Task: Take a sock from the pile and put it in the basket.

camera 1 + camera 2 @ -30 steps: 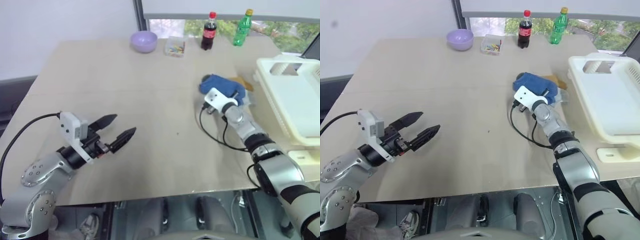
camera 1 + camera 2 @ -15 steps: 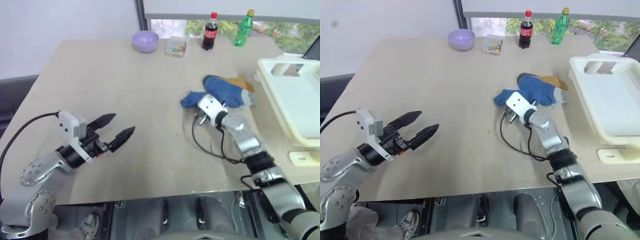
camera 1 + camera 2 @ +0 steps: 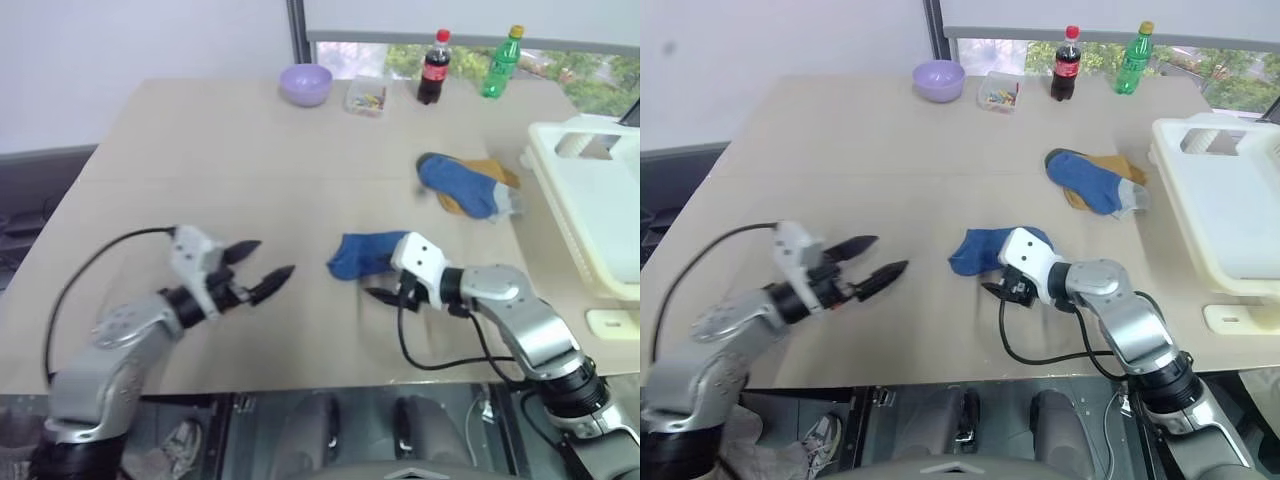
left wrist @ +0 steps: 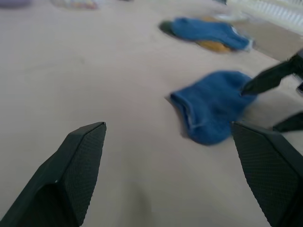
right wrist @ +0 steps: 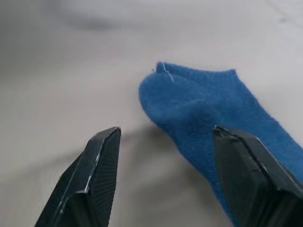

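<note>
A blue sock (image 3: pixel 982 250) lies flat by itself on the table's middle, away from the pile (image 3: pixel 1096 180). The pile holds another blue sock over a mustard-yellow one and a grey one, and lies near the cream basket (image 3: pixel 1225 215) at the right edge. My right gripper (image 3: pixel 998 289) is open just at the near side of the lone sock. In the right wrist view its fingers (image 5: pixel 94 175) spread wide with the sock (image 5: pixel 208 104) on the table just past them. My left gripper (image 3: pixel 878 257) is open, pointing at the sock (image 4: pixel 213 104) from the left, a short way off.
At the table's far edge stand a lilac bowl (image 3: pixel 939 79), a small clear box (image 3: pixel 1000 92), a cola bottle (image 3: pixel 1066 63) and a green bottle (image 3: pixel 1133 58). A black cable loops on the table by my right wrist (image 3: pixel 1040 350).
My right gripper pulled a blue sock out of the pile toward the table's middle, then opened and let it go. My left gripper moved right and down toward it. The camera shifted.
</note>
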